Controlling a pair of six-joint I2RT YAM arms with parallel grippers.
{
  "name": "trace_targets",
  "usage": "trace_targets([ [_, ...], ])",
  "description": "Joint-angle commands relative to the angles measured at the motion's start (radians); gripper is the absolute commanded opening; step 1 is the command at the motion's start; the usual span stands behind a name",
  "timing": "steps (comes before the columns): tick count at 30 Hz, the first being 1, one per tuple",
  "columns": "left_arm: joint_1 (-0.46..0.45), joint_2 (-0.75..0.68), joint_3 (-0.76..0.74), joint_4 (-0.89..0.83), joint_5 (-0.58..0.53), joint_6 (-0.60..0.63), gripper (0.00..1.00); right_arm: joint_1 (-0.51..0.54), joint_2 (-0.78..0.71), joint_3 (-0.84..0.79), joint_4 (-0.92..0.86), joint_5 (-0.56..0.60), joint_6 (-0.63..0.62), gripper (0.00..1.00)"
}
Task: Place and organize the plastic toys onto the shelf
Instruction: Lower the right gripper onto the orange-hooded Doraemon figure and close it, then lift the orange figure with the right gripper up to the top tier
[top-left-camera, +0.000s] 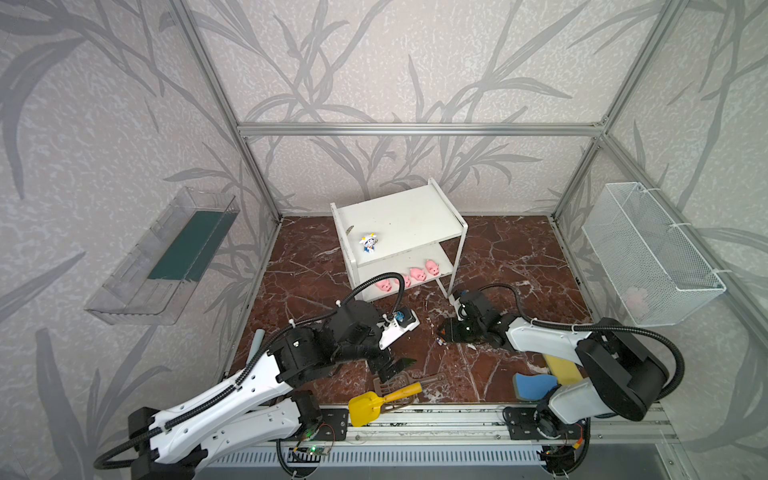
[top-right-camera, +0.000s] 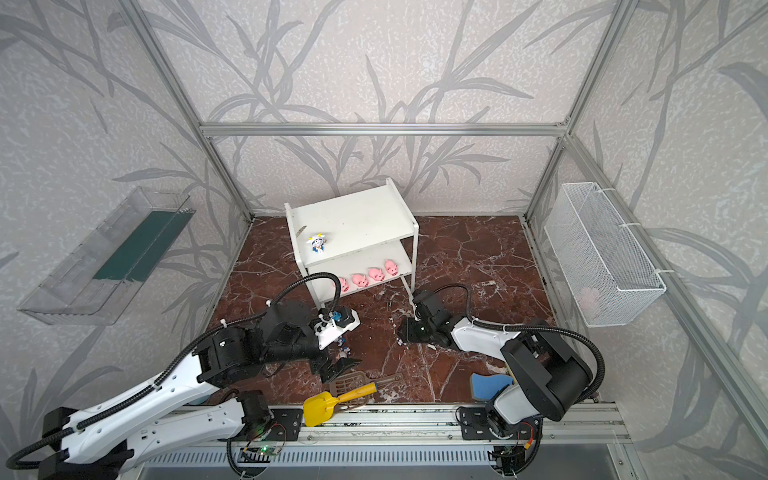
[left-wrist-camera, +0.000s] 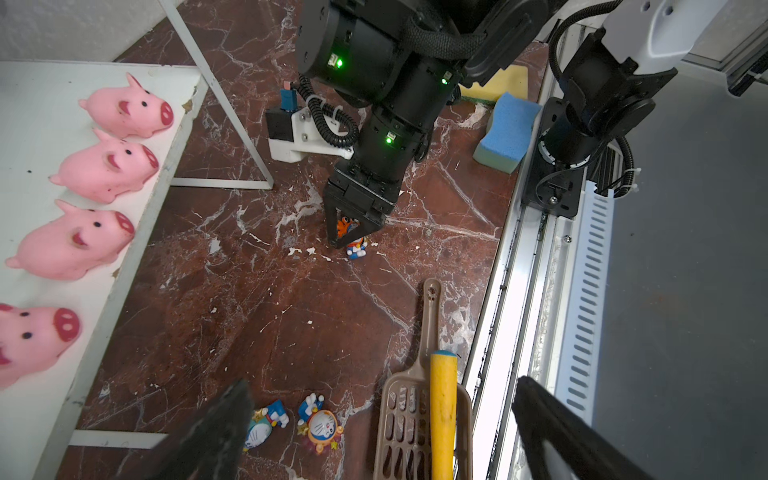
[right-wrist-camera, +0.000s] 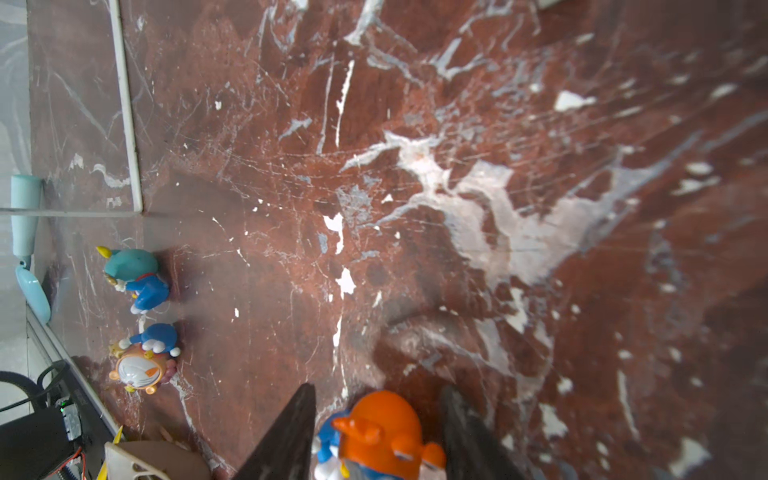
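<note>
The orange figure (right-wrist-camera: 386, 432) is resting on the surface (right-wrist-camera: 415, 166), in front of the shelf (top-left-camera: 399, 220) and apart from it. The right hand (right-wrist-camera: 378, 390) is sitting low over it with one finger on each side. The fingers are standing close against the figure, but I cannot tell whether they are already pinching it or are just short of contact. The step in hand is looking like the pick-up of this figure.

The next move is calling for a firm pinch, a lift clear of the surface, and a carry up to the shelf's top board. The white figure (top-left-camera: 369, 242) is sitting alone there near the front edge, and the room beside it is looking free.

The teal figure (right-wrist-camera: 133, 274) and the brown figure (right-wrist-camera: 141, 365) are lying side by side on the surface. They are near the left hand (left-wrist-camera: 382, 384), which is hovering with fingers spread wide and holding nothing. The four pigs (top-left-camera: 417, 274) are lining the lower board in a row.
</note>
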Motion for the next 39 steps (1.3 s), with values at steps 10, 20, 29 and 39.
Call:
trace_targets([
  [10, 0.004, -0.017, 0.011, 0.004, -0.020, 0.013, 0.99, 0.066, -0.006, 0.034, -0.130, 0.056, -0.080, 0.47],
  [20, 0.004, -0.034, 0.006, 0.010, -0.030, 0.010, 0.99, 0.140, 0.025, 0.080, -0.224, 0.176, -0.123, 0.40],
  [29, 0.004, -0.042, 0.004, 0.010, -0.042, 0.010, 0.99, 0.186, -0.063, 0.075, -0.186, 0.211, -0.190, 0.30],
  [39, 0.004, -0.055, 0.010, -0.004, -0.102, 0.018, 0.99, 0.293, -0.357, 0.088, -0.164, 0.314, -0.535, 0.30],
])
